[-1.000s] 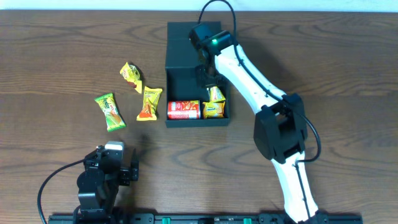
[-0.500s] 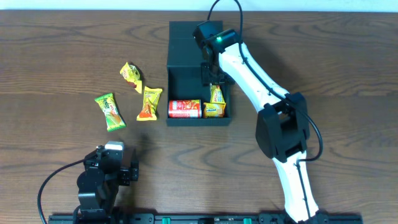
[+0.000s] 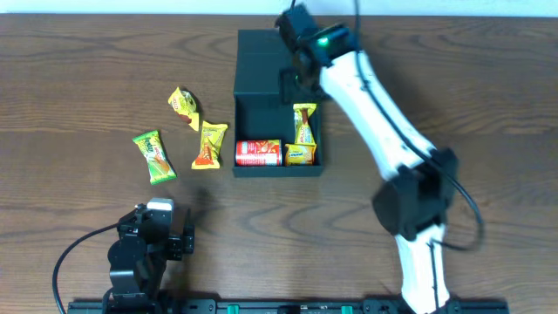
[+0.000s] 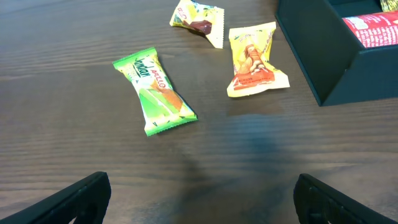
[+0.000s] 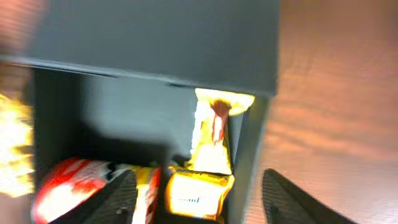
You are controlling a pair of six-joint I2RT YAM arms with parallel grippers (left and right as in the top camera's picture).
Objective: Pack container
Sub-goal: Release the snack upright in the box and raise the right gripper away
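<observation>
container (image 3: 261,54) sits at the table's far middle, lid flap thrown back, long axis running away from the arms. a can (image 3: 258,153) and two yellow packets (image 3: 302,139) lie in it. the right gripper (image 3: 293,82) hangs over its back half; how it stands is hard to read from above. three packets are loose on the wood to the container's left: green (image 3: 154,157), orange (image 3: 209,144), crumpled (image 3: 184,103). the left arm (image 3: 144,251) is much nearer them, so the next pick looks like its job.

left wrist: left gripper (image 4: 199,199) is wide and empty, only its fingertips (image 4: 81,193) showing at the bottom corners. the green packet lies straight ahead, long axis nearly in line with the reach, tilted a little. the container wall is off to the right, cut by the frame.

right wrist: blurred. fingers (image 5: 121,196) stand well apart with nothing between them. below, one packet (image 5: 211,127) leans against the right wall, apart from the gripper. packet print is unreadable.
</observation>
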